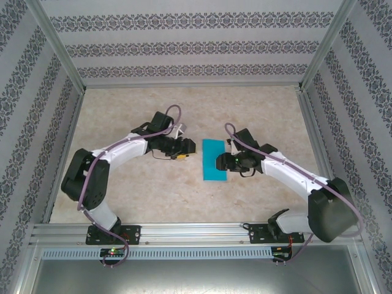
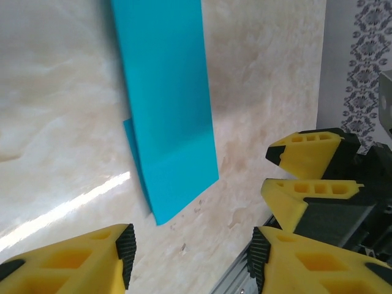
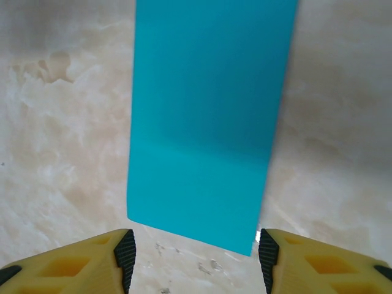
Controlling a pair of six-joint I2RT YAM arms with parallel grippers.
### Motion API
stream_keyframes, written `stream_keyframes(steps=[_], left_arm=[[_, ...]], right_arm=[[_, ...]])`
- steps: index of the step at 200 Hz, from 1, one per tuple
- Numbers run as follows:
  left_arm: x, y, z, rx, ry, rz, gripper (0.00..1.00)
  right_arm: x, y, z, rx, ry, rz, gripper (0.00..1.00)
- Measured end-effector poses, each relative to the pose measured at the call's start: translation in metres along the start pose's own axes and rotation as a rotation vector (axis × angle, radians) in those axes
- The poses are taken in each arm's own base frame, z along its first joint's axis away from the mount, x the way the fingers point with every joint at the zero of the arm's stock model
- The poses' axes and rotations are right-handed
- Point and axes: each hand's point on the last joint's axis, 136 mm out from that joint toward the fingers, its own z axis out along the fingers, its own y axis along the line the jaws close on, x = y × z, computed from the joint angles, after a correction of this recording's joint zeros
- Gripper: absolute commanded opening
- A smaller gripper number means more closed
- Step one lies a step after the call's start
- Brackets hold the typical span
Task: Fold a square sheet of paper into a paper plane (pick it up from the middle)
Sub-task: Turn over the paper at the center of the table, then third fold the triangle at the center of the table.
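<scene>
The square sheet of paper (image 1: 214,159) lies on the marble-look table as a narrow teal rectangle folded double. In the left wrist view a lower layer peeks out along one long edge of the paper (image 2: 168,104). My left gripper (image 1: 184,149) hovers just left of it, open and empty, and the paper's corner lies ahead of the left gripper (image 2: 193,257). Over the right part of the sheet my right gripper (image 1: 225,160) is open and empty, and the short edge of the paper (image 3: 208,116) lies just ahead of the right gripper (image 3: 195,257). The right arm's yellow fingers (image 2: 306,184) also show.
Patterned walls (image 1: 196,49) and aluminium posts (image 1: 61,55) enclose the table on three sides. A metal rail (image 1: 196,231) carrying both arm bases runs along the near edge. Bare tabletop (image 1: 196,107) stretches behind the sheet.
</scene>
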Motion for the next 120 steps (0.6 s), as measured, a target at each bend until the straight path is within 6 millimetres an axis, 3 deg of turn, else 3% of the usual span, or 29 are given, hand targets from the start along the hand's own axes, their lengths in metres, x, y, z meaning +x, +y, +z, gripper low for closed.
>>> stream_keyframes(steps=[45,120], left_arm=[[-0.005,-0.012,0.046,-0.021,0.048,0.052,0.41],[-0.013,0.013,0.091,-0.111,0.076,0.04,0.31]], right_arm=[[0.006,-0.017,0.003,-0.074,-0.019,0.094,0.59],[0.006,-0.017,0.01,-0.175,-0.035,0.139,0.58]])
